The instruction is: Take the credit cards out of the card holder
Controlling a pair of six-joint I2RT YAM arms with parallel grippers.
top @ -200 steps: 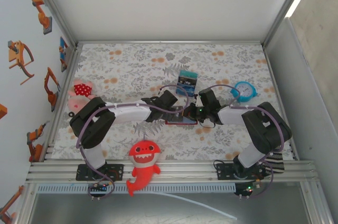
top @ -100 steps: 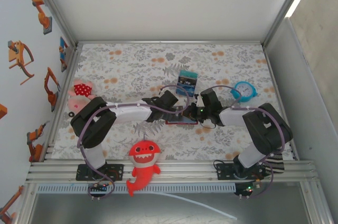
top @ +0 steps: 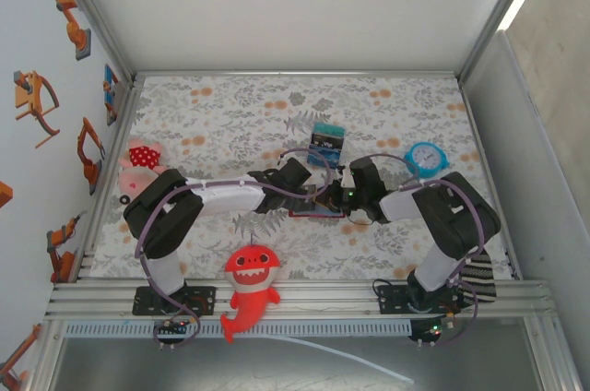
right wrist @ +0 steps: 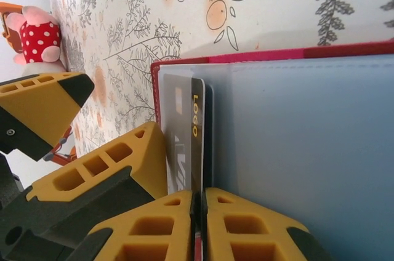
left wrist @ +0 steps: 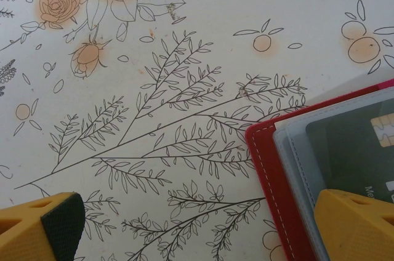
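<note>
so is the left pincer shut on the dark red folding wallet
No, the left pincer stands wide open, one finger over the dark red folding wallet.

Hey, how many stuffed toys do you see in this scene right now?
2: a red shark at the near edge, in the middle, and a pink polka-dot toy at the left edge. Others may be hidden beneath the arms.

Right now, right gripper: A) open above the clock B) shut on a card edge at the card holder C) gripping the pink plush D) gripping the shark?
B: in the right wrist view the right gripper is shut on the edge of the dark credit card at the card holder.
</note>
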